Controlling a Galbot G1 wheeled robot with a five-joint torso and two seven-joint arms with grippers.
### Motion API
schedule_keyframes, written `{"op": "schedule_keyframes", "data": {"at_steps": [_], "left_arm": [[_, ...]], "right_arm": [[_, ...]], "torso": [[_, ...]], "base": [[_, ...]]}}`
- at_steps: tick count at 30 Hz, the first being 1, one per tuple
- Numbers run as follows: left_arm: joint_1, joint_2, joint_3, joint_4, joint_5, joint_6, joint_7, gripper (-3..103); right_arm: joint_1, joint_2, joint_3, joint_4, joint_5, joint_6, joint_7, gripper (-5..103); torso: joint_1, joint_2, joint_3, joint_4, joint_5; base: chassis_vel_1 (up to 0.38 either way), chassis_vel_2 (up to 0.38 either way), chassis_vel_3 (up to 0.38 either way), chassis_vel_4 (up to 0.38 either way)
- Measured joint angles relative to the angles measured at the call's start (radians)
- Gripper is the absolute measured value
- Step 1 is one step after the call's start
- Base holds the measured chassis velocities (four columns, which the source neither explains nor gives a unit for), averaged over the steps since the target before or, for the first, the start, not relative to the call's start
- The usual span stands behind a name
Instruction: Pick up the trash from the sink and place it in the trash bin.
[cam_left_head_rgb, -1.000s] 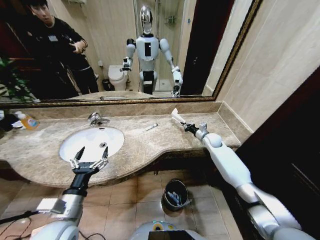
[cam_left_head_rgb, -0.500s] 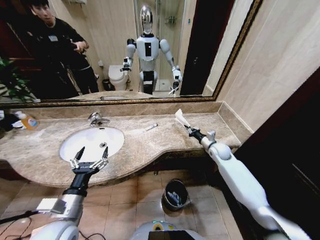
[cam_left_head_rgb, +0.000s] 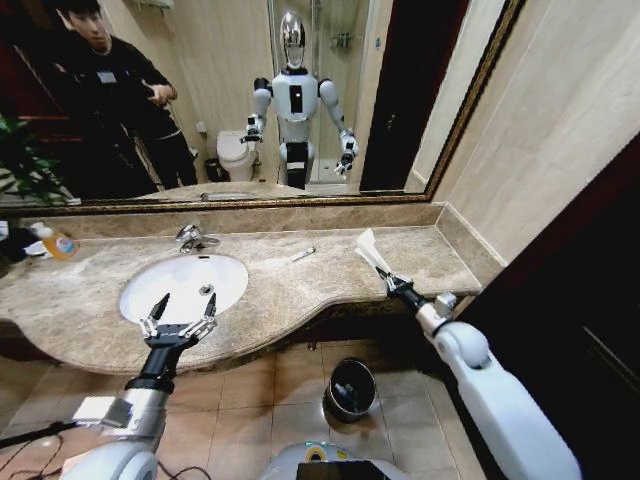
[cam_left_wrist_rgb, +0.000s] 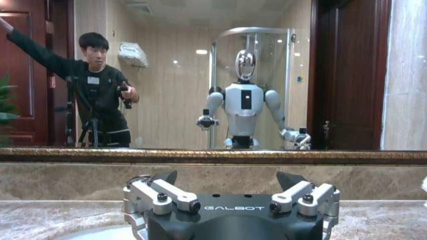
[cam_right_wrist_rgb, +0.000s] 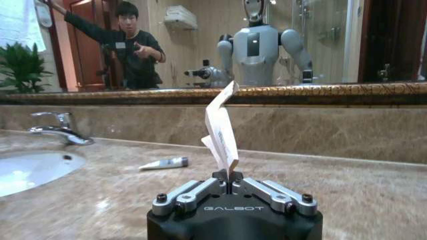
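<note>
My right gripper (cam_left_head_rgb: 390, 282) (cam_right_wrist_rgb: 229, 176) is shut on a piece of trash, a flat white packet (cam_left_head_rgb: 368, 245) (cam_right_wrist_rgb: 223, 127) that stands up from its closed fingers. It hangs over the right part of the marble counter, near the front edge. A small white tube (cam_left_head_rgb: 303, 254) (cam_right_wrist_rgb: 165, 162) lies on the counter between the sink (cam_left_head_rgb: 232, 272) (cam_right_wrist_rgb: 33, 170) and that gripper. My left gripper (cam_left_head_rgb: 180, 318) (cam_left_wrist_rgb: 227, 178) is open and holds nothing, over the sink's front rim. The black trash bin (cam_left_head_rgb: 351, 388) stands on the floor below the counter, left of the right arm.
A chrome faucet (cam_left_head_rgb: 193, 238) (cam_right_wrist_rgb: 60, 129) sits behind the basin. A clear bottle of orange liquid (cam_left_head_rgb: 58, 242) stands at the counter's far left. A large mirror (cam_left_head_rgb: 250, 100) covers the wall behind, and a dark panel closes the right side.
My right arm has drawn back from the rear of the counter toward its front edge, carrying the white packet with it. The left gripper has not moved.
</note>
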Motion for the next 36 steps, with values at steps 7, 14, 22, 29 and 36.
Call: {"op": "schedule_keyframes", "data": {"at_steps": [7,14,22,29,36], "left_arm": [[0.000,0.000,0.000,0.000,0.000,0.000,0.000,100],[0.000,0.000,0.000,0.000,0.000,0.000,0.000,100],[0.000,0.000,0.000,0.000,0.000,0.000,0.000,100],[0.000,0.000,0.000,0.000,0.000,0.000,0.000,100],[0.000,0.000,0.000,0.000,0.000,0.000,0.000,100]], "right_arm": [[-0.148,0.023,0.035,0.076,-0.004,0.037,0.001,0],[-0.314,0.040,0.063,0.149,-0.025,0.124,0.007,0],[-0.449,0.098,0.038,0.141,-0.149,0.223,-0.004,0],[-0.354,0.182,-0.031,-0.086,-0.282,0.295,-0.014,0],[-0.302,0.247,-0.074,-0.253,-0.328,0.313,-0.012,0]], "torso": [[0.000,0.000,0.000,0.0000,0.0000],[0.000,0.000,0.000,0.0003,-0.0001],[0.000,0.000,0.000,0.0002,0.0000],[0.000,0.000,0.000,0.0002,0.0001],[0.000,0.000,0.000,0.0000,0.0001]], "base": [[0.000,0.000,0.000,0.000],[0.000,0.000,0.000,0.000],[0.000,0.000,0.000,0.000],[0.000,0.000,0.000,0.000],[0.000,0.000,0.000,0.000]]}}
